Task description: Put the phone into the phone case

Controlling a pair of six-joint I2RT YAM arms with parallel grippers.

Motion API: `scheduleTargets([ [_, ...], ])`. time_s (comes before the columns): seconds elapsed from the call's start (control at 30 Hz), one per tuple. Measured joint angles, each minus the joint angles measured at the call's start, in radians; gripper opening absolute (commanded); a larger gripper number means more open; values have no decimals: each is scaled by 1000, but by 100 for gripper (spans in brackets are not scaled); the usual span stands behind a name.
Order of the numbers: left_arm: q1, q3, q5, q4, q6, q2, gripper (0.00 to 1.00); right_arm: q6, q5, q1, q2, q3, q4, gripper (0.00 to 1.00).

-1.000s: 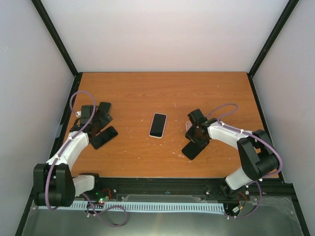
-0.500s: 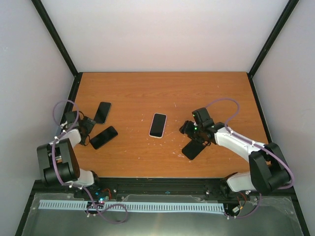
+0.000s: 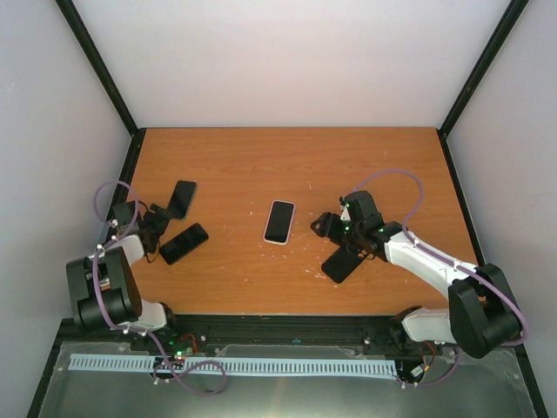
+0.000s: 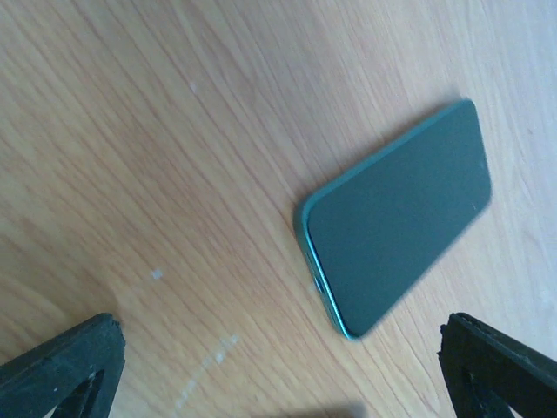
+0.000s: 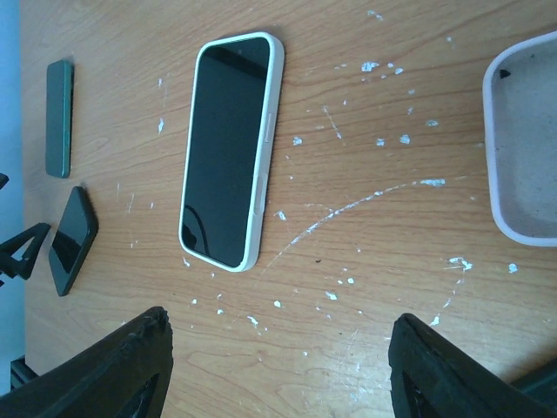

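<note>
A black-screened phone with a white rim [image 3: 279, 221] lies flat mid-table; it also shows in the right wrist view [image 5: 228, 148]. An empty pale case [image 5: 526, 144] lies at that view's right edge. My right gripper [image 3: 326, 226] is open and empty, low over the table between the case and the white-rimmed phone [image 5: 283, 370]. My left gripper [image 3: 159, 218] is open and empty at the table's left. A dark green phone [image 4: 396, 213] lies just ahead of it, also seen from above [image 3: 182, 198].
A black phone [image 3: 184, 243] lies near the left gripper and shows in the right wrist view [image 5: 71, 239]. Another black phone [image 3: 342, 264] lies just in front of the right gripper. White scuff marks [image 5: 383, 200] cover the wood.
The left arm has pulled back to the left, uncovering the green phone. The right wrist has risen, its gripper turned toward the white-rimmed phone.
</note>
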Motion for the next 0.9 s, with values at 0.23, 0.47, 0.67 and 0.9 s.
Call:
scheduleTargets([
  [0.23,-34,-69,140,13,-45,-63,100,-4,-19,0,0,-2,23,67],
  [0.47,-145,-145,219,-5,-120,-157,99,-8,-23,0,0,-6,29,67],
  [0.67,-269,-194,232,-131,-210,-301,99,-11,-23,0,-3,-10,28,67],
  [0.9,-391,-188,191,-286,-283,-381,100,-15,-22,0,-34,-18,25,67],
])
